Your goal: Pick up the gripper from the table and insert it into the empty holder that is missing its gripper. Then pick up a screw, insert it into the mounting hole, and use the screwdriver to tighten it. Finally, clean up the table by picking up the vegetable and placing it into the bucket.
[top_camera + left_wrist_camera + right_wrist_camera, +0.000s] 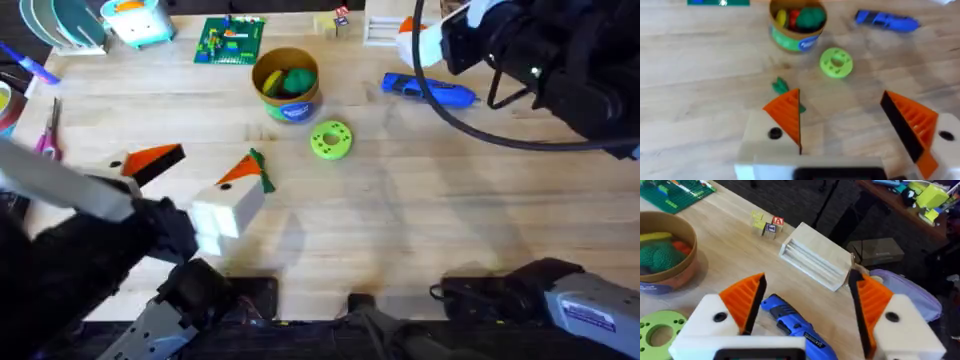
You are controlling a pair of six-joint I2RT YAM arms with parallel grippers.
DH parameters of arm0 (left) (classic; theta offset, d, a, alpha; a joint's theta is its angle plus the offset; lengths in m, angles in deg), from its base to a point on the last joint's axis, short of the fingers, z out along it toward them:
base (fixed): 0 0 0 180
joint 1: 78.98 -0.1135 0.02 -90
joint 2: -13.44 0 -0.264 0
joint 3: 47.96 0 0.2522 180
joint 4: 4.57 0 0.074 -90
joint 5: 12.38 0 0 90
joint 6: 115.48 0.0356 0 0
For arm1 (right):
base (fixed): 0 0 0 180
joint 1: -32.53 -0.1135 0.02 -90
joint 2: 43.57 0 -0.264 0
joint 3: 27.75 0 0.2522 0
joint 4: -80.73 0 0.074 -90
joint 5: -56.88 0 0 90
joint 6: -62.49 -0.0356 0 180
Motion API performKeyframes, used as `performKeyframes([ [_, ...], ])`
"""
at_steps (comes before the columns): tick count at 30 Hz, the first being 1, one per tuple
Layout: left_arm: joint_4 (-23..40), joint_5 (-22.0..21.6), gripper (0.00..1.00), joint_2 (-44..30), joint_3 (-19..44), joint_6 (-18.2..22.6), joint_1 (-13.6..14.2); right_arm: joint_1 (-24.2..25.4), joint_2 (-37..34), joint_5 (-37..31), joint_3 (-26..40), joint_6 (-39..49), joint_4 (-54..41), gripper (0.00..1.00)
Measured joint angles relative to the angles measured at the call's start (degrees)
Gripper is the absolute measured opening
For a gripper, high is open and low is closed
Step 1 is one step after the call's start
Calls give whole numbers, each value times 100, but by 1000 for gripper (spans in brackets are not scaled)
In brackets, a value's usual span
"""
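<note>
My left gripper is open well above the table, an orange ribbed pad on each white holder. A dark hole shows in that holder. The dark green vegetable lies at the tip of one left finger, outside the gap. The tan bucket holds toy food. My right gripper is open above the blue screwdriver, which lies flat on the table. A loose gripper and a screw are out of view.
A green disc with holes lies beside the bucket. At the far edge stand a green brick plate, small letter blocks and a wooden rack. Pink scissors lie at the left.
</note>
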Motion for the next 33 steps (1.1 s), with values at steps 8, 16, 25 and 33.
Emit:
performKeyframes([
  [8, 304, -243, 991, -1956, 578, -168, 2, 0, 0, 2, 0, -24, -4, 994],
  [16, 330, -260, 991, -3097, 578, -979, 2, 0, 0, 2, -2, -43, -7, 994],
  [25, 12, -379, 991, -4396, 152, -2516, -31, 0, 0, 2, 0, -43, -7, 994],
  [33, -1077, 107, 990, -4934, -337, -2555, -1176, 0, 0, 0, -2, -43, -7, 994],
])
